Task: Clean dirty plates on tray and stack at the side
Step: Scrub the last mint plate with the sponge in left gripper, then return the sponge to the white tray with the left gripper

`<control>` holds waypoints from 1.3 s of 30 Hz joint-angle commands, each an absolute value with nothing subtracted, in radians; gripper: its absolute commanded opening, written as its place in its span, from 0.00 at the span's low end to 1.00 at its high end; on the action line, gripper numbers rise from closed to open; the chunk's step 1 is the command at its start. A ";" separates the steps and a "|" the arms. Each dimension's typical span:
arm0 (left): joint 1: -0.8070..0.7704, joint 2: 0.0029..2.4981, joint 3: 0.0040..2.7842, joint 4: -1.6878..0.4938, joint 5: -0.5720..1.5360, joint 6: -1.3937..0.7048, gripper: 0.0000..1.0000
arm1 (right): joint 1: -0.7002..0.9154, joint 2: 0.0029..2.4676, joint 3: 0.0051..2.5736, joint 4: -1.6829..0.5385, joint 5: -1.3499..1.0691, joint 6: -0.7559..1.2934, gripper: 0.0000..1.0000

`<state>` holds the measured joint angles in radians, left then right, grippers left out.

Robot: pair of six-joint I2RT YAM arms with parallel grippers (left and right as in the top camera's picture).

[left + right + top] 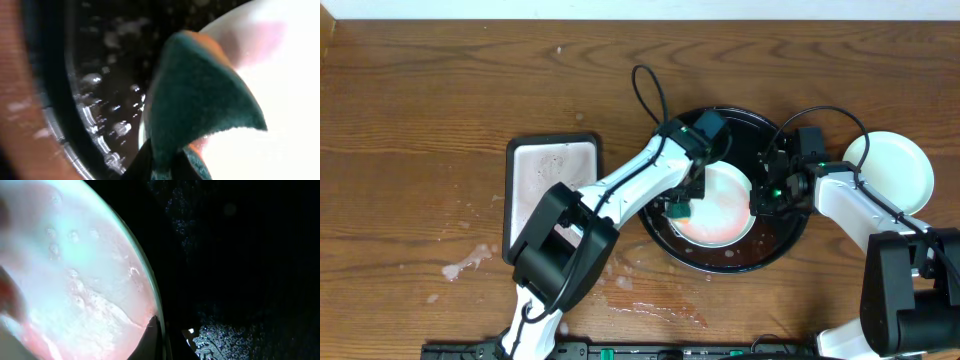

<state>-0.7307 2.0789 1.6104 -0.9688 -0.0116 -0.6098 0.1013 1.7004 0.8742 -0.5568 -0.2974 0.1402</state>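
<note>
- Overhead view: I see the big black tray (770, 250) near the middle of the table (420, 120), a bit to the right.
- One plate (720, 215) lies flat inside the tray. It has a pink-red smear on its lower part.
- My left gripper (680, 200) is over the left side of that plate. It is closed tight on the green sponge (676, 211).
- My right gripper (767, 192) is at the right edge of the same plate.
- A second plate (890, 170) sits on the table just right of the tray. It looks clean.
- A silver tray (552, 190) lies to the left of the black tray. Wet spots (470, 262) are on the wood near it.
- Left wrist view: the sponge fills the middle, and my fingers (145, 165) pinch it at the bottom. Its tip touches the plate near the rim. Water drops shine on the black tray floor to the left.
- Right wrist view: the plate fills the left side, wet and smeared pink. One dark fingertip (155, 340) sits right at the rim. This view is dark, so I cannot tell if this hand is pinching the rim or only touching it.
</note>
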 commanded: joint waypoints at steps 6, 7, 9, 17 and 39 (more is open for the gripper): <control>-0.691 1.825 1.638 -1.097 -0.144 -0.610 0.08 | 0.107 1.713 0.864 -0.535 -0.244 0.133 0.04; -0.678 1.795 1.638 -1.118 -0.144 -0.602 0.08 | 0.107 1.713 0.864 -0.535 -0.244 0.133 0.07; -0.645 1.745 1.638 -1.169 -0.149 -0.580 0.07 | 0.108 1.713 0.863 -0.538 -0.244 0.133 0.08; -0.430 1.676 1.558 -1.329 -0.237 -0.535 0.08 | 0.164 1.713 0.860 -0.535 -0.244 0.133 0.32; -0.232 1.507 1.255 -1.117 -0.051 -0.404 0.56 | 0.319 1.353 0.850 -0.638 0.230 0.226 0.01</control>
